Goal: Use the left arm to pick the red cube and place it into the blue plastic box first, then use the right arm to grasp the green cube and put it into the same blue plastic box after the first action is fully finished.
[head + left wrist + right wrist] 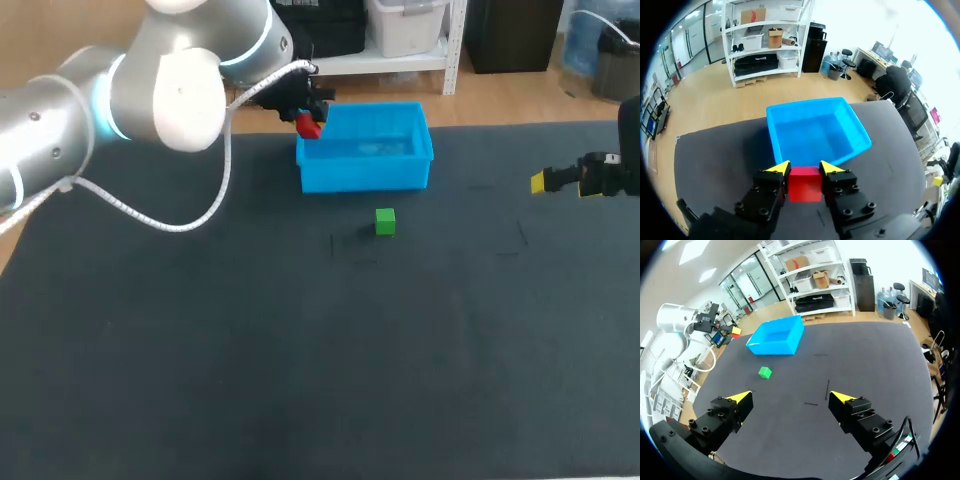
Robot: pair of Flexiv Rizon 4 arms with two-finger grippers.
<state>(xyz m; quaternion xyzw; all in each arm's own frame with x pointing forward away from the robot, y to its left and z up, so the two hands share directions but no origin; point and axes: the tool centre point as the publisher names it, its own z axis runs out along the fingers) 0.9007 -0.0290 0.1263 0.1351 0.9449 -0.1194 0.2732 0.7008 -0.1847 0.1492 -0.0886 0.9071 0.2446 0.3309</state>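
Observation:
My left gripper [805,167] is shut on the red cube [804,183], both yellow-tipped fingers pressing its sides. In the head view it holds the red cube [308,125] in the air at the left rim of the blue plastic box [365,172]. From the left wrist the blue plastic box [816,130] lies just ahead of the fingers, with nothing inside. The green cube [385,221] rests on the mat in front of the box. My right gripper [560,181] hovers at the table's right side, open and empty, the green cube [765,372] far ahead of it.
A dark mat [300,350] covers the table. Thin marks [350,245] are drawn on it near the green cube. The left arm's white cable [190,215] hangs in a loop over the mat's back left.

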